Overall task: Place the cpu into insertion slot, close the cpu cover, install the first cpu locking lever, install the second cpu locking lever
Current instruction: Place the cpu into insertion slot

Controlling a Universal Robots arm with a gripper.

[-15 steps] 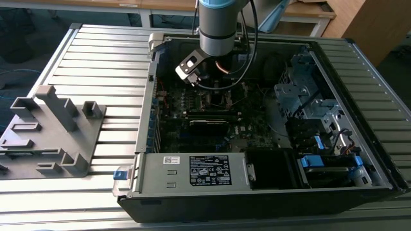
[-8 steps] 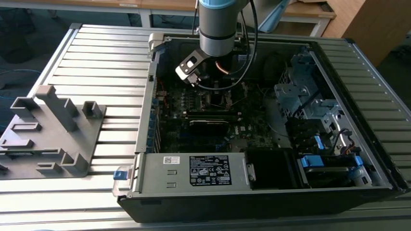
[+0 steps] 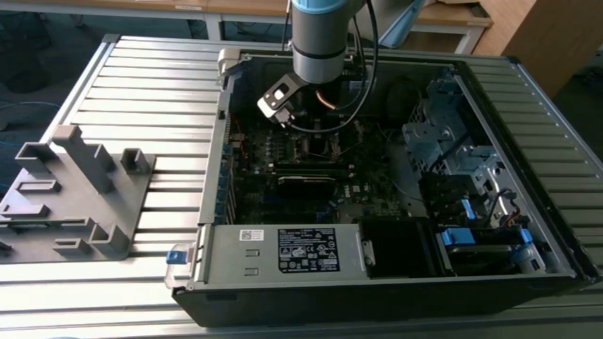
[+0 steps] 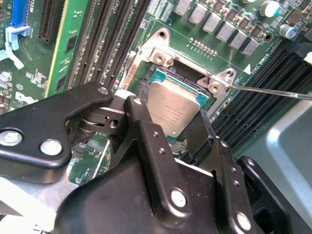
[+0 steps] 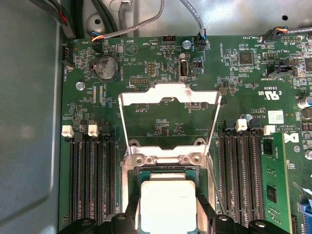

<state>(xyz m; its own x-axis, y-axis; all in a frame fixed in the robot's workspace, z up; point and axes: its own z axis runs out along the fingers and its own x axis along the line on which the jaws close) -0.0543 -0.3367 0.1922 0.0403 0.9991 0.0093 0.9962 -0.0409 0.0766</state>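
Note:
The cpu, a small square chip with a dull metallic top, sits between the black fingers of my gripper, which is shut on its edges. It hangs just over the insertion slot, whose dark centre and metal rim show beyond it. In the second wrist view the cpu is slightly tilted above the insertion slot. The cpu cover, a silvery frame with a window, stands flipped open past the slot. A thin locking lever sticks out beside the socket. My gripper is low inside the open computer case.
Long black memory slots flank the socket on both sides on the green motherboard. Cables run along the board's far edge. In the exterior view a grey fixture stands at the left, with the power supply and drive cage inside the case.

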